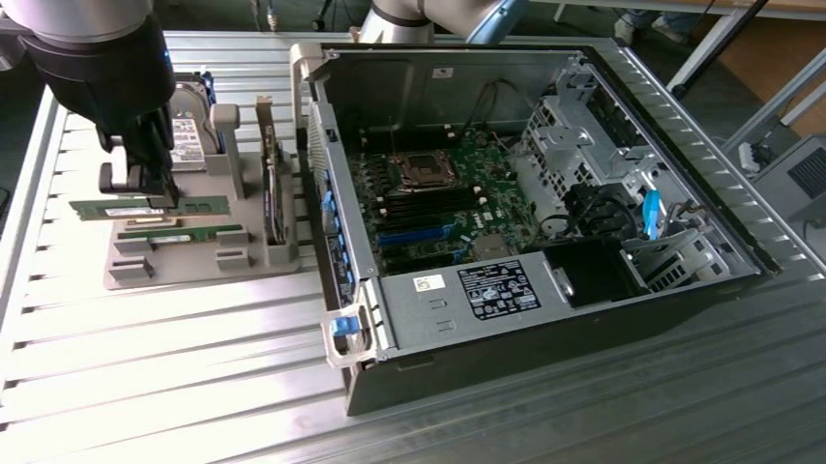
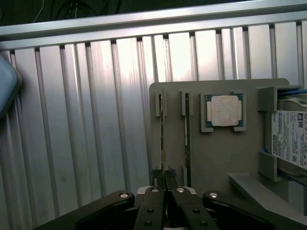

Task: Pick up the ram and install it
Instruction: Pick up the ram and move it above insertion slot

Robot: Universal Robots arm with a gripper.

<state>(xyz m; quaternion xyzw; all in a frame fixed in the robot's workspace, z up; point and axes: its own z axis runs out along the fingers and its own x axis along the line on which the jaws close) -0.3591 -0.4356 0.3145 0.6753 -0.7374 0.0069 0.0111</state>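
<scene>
The ram is a thin green stick with a white label, held in the air above the grey holder at the exterior view's left. My gripper comes straight down on its middle. In the wrist view I see the ram edge-on, with my gripper shut on its near part. Its far end still lines up with the holder's grey clip. A twin stick sits in the neighbouring slot, also seen edge-on in the wrist view.
The open computer case lies at the exterior view's right, its motherboard facing up. On the holder are also a square silver processor chip, a hard drive and an upright dark card. The table is ribbed aluminium.
</scene>
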